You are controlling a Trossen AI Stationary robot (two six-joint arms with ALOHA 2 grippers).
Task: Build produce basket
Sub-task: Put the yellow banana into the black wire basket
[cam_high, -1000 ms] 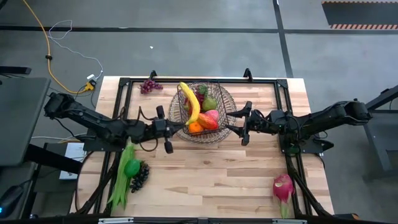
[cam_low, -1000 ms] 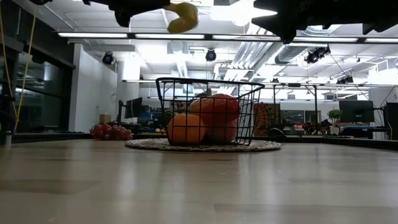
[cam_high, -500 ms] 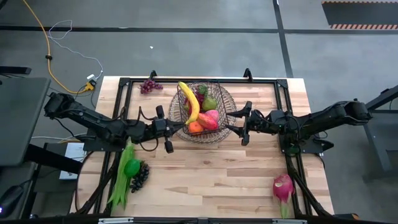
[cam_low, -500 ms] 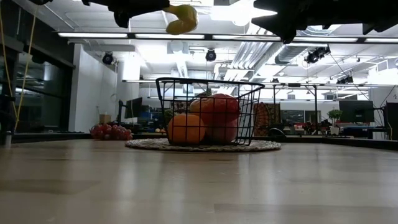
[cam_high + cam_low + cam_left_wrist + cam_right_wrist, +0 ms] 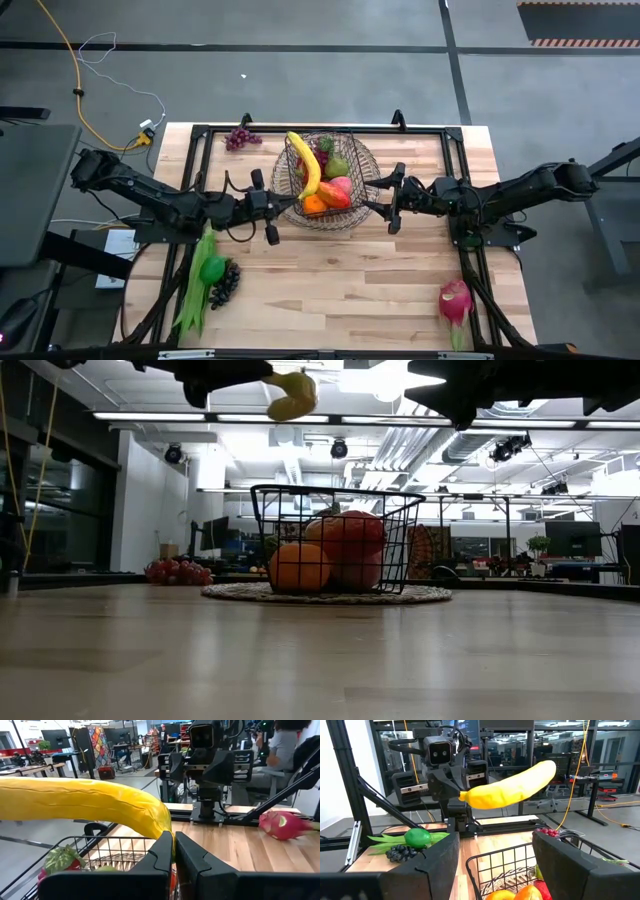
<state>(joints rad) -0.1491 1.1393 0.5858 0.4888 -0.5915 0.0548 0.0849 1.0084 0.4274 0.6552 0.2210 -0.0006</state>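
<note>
Yellow banana [image 5: 304, 163] pinched at its tip in left jaws [image 5: 268, 205], clamped tight, held up over the dark wire basket [image 5: 355, 214]. Long axis running sideways from those jaws, toward the back of the table, out across the basket's near-left rim; far end over the basket's back-left corner. Drop target directly under the banana, slightly ahead of the fingertips, so next move judged a short lower and release.

Right jaws [image 5: 393, 199] parted about halfway, held in the air above the basket's opposite rim, not steadying it; clear of the wire. Left arm the one doing the placing.

Already inside the basket, ahead of left jaws: orange [image 5: 298, 567], red-pink fruit [image 5: 352, 540], green pear [image 5: 338, 164], some dark grapes near the far wall. Pile high; banana likely to rest on top, could roll off toward the rim.

Wicker tray [image 5: 235, 594] under the basket. Purple grapes [image 5: 240, 138] on the desk well off to the far side of left jaws. Green beans [image 5: 196, 285], green pepper [image 5: 212, 268], dark grapes [image 5: 224, 285] back behind left jaws. Dragon fruit [image 5: 454, 300] behind right jaws, near desk corner.
</note>
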